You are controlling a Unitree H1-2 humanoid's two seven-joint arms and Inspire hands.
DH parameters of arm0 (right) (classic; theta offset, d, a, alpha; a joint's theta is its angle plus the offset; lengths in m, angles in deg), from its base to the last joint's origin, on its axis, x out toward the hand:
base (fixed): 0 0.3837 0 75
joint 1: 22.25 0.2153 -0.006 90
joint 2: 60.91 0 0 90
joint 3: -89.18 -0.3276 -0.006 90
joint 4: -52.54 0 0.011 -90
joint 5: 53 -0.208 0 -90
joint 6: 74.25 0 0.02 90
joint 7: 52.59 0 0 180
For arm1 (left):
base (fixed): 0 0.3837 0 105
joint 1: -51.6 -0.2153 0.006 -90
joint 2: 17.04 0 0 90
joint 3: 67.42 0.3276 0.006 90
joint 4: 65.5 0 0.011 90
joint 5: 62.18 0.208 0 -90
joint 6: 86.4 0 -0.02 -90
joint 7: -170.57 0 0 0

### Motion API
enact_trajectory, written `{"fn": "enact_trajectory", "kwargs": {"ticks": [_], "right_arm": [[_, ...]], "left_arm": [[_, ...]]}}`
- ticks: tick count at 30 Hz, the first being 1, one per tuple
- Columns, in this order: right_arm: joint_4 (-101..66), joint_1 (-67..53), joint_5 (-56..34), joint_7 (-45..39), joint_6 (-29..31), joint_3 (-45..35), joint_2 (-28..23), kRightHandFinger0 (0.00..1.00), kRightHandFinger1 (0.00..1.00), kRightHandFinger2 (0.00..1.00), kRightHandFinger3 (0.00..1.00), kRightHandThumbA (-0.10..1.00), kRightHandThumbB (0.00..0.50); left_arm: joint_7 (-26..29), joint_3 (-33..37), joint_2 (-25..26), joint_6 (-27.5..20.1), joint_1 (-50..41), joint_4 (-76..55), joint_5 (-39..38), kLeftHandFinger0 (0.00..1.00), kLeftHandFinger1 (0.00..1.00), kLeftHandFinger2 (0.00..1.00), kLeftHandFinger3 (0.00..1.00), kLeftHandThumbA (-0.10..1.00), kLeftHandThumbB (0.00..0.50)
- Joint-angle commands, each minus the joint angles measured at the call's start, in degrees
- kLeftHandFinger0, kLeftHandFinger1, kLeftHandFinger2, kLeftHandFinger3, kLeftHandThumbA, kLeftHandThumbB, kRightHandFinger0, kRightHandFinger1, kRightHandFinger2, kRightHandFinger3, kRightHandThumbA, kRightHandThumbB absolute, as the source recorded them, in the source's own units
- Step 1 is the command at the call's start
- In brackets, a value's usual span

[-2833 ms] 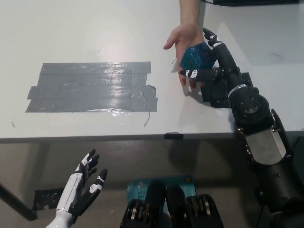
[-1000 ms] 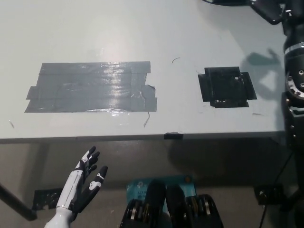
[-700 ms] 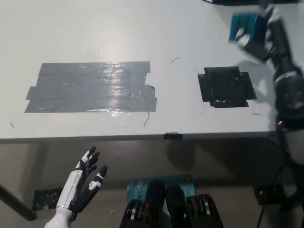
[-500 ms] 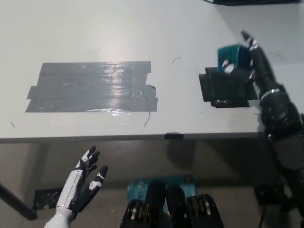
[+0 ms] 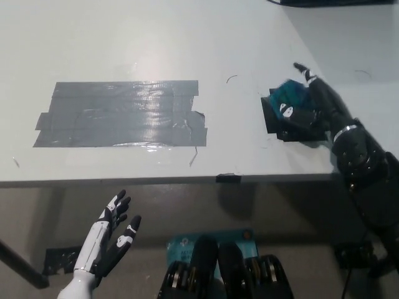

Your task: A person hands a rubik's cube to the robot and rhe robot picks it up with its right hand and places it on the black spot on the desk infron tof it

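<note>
Gripping the teal Rubik's cube (image 5: 290,95), the black right robot hand (image 5: 307,103) holds it over the black spot (image 5: 293,129) on the tabletop (image 5: 124,37); the white left robot hand (image 5: 107,246) rests open below.

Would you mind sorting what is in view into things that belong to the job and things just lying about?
Job: Rubik's cube, right hand holding it, black spot, desk.
Lying about: grey tape patch, left hand resting open below the desk.
</note>
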Motion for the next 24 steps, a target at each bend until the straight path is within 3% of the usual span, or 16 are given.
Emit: {"fn": "enact_trajectory", "kwargs": {"ticks": [1, 2, 3, 8, 16, 20, 24], "right_arm": [[-7.35, 3.31, 4.17, 2.15, -2.98, -0.95, -1.32, 1.0, 1.0, 1.0, 1.0, 0.68, 0.42], [-8.71, 3.33, 4.47, 2.85, -3.27, -1.46, -1.22, 1.0, 1.0, 1.0, 1.0, 0.68, 0.419], [-12.11, 3.36, 4.84, 2.2, -4.26, -1.97, -1.67, 1.0, 1.0, 1.0, 1.0, 0.83, 0.417], [-26.06, 3.06, 2.38, -0.56, -6.57, -6.06, -2.62, 1.0, 1.0, 1.0, 1.0, 0.67, 0.37], [-49.07, 3.16, 1.26, -3.0, -10.58, -11.84, -3.91, 1.0, 1.0, 1.0, 1.0, 0.71, 0.38], [-61.91, -2.04, 1.39, -5.19, -12.59, -11.69, -2.84, 1.0, 1.0, 1.0, 1.0, 0.72, 0.374], [-74.22, -12.36, 4.25, -5.25, -11.48, -9.3, -0.09, 1.0, 1.0, 1.0, 1.0, 0.76, 0.335]], "left_arm": [[-0.17, -0.41, 0.72, -1.12, 0.61, -0.86, -0.14, 1.0, 1.0, 1.0, 1.0, 0.72, 0.168], [-0.15, -0.42, 0.71, -1.2, 0.54, -0.85, -0.14, 1.0, 1.0, 1.0, 1.0, 0.72, 0.174], [-0.11, -0.41, 0.72, -1.13, 0.45, -0.88, 0.01, 1.0, 1.0, 1.0, 1.0, 0.72, 0.175], [-0.15, -0.64, 0.74, -0.93, -0.09, -1.33, -0.3, 1.0, 1.0, 1.0, 1.0, 0.71, 0.167], [-0.1, -0.49, 0.67, -1.46, 0.25, -1.03, -0.13, 1.0, 1.0, 1.0, 1.0, 0.71, 0.159], [-0.25, -0.5, 0.78, -1.3, 0.18, -1.14, -0.25, 1.0, 1.0, 1.0, 1.0, 0.72, 0.167], [-0.28, -0.61, 0.72, -1.07, 0.32, -0.99, -0.52, 1.0, 1.0, 1.0, 1.0, 0.71, 0.162]]}}
